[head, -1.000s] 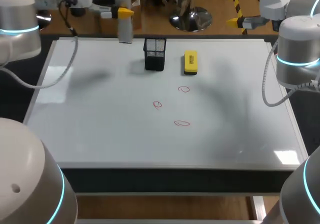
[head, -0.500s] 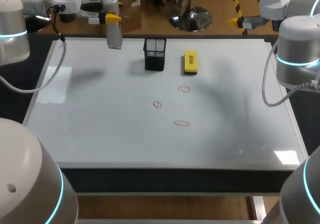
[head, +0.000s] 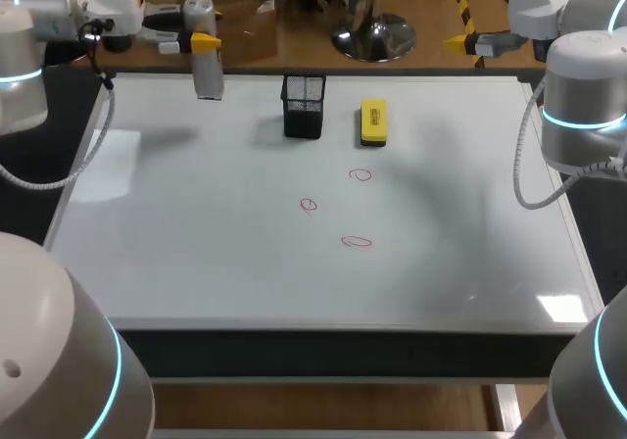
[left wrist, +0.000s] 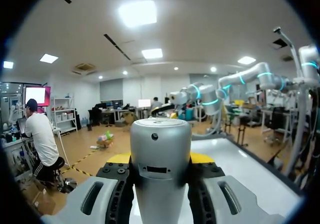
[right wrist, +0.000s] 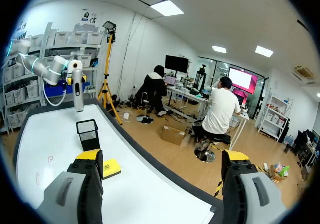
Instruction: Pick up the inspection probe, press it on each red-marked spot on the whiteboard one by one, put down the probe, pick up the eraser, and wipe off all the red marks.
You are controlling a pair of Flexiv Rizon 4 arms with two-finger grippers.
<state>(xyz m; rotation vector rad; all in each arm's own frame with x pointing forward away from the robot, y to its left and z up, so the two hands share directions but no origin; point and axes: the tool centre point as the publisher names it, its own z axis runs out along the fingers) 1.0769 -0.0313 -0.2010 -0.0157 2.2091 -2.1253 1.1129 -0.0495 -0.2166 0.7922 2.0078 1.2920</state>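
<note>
- Silver-grey metal is what the left gripper (head: pixel 203 41) holds: the inspection probe (head: pixel 207 67), a plain cylinder, stands upright between the two yellow-tipped fingers (head: pixel 209 42), which press on it from both sides.
- Seen from the left wrist, the probe (left wrist: pixel 161 164) fills the space between the fingers of the left gripper (left wrist: pixel 161 158), with a yellow tip showing on each side of it.
- From the head view the probe hangs over the far left part of the whiteboard (head: pixel 196 263), near its far edge. Its lower end seems to be clear of the surface, but the angle leaves that unsure.
- A black mesh pen holder (head: pixel 304 106) stands on the board, well apart from the probe and towards the middle of the far edge.
- Just beside the holder lies the yellow eraser (head: pixel 373 123), flat on the board and apart from it.
- Three red marks sit near the board's middle, nearer than the eraser: one (head: pixel 361 175) closest to the eraser, one (head: pixel 309 205) further left, one (head: pixel 357 242) nearest the front.
- The right gripper (head: pixel 470 42) is off the board past its far right corner.
- In the right wrist view the right gripper (right wrist: pixel 162 156) has its fingers spread wide with nothing between them. The eraser (right wrist: pixel 111 168), the holder (right wrist: pixel 88 134) and the probe (right wrist: pixel 77 91) lie beyond one finger.
</note>
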